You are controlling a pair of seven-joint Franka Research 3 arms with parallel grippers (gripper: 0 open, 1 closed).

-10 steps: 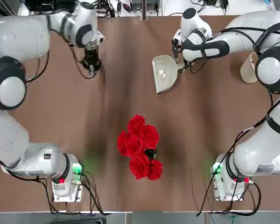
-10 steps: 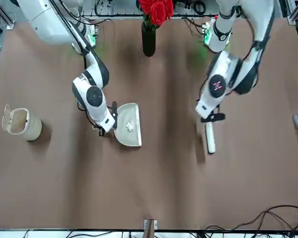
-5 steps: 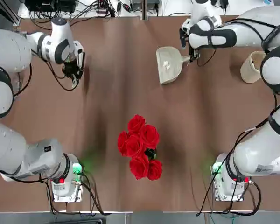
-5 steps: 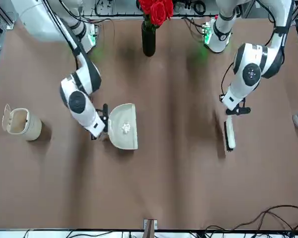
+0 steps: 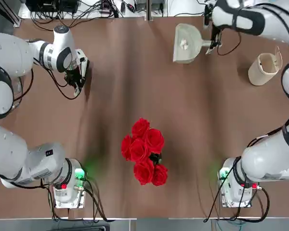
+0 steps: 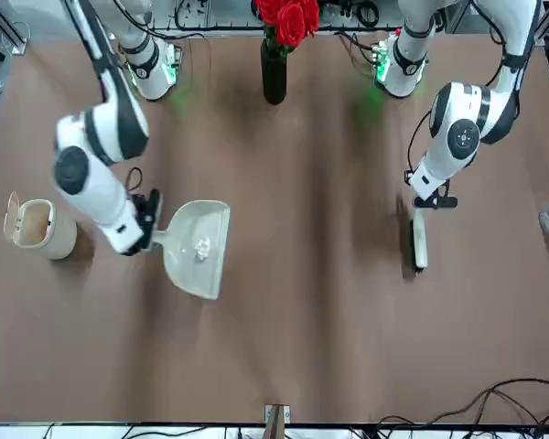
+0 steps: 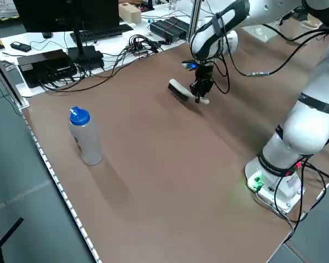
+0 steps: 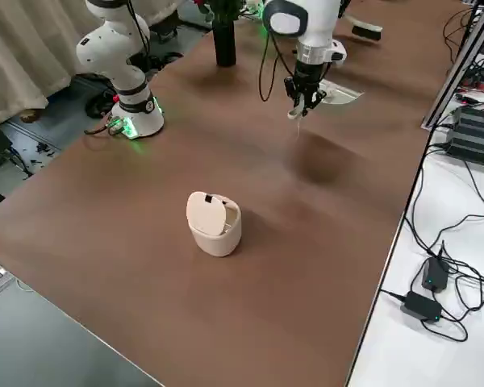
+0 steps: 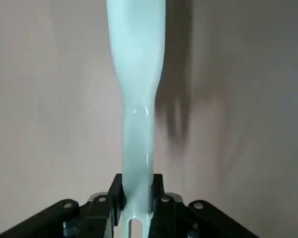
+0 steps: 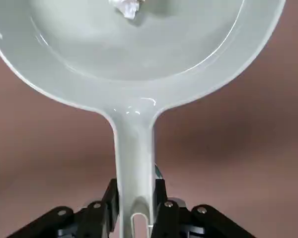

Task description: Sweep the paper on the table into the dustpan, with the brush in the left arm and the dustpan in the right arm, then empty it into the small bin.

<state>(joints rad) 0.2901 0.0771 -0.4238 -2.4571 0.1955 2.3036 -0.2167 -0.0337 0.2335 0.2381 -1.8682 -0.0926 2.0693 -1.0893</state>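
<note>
Soft, even brightness; blurred dark shadows across the table (image 5: 135,110); green glow near both bases

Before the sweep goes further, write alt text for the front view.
A dustpan carrying a crumpled white paper ball is held by the robot's right end effector, near a beige bin with its lid raised. The left end effector holds a dark-bristled brush; red roses stand in a dark vase.

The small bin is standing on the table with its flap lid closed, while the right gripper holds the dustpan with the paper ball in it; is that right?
Not quite: the front view shows the small bin with its flap lid open. The rest is right.
</note>
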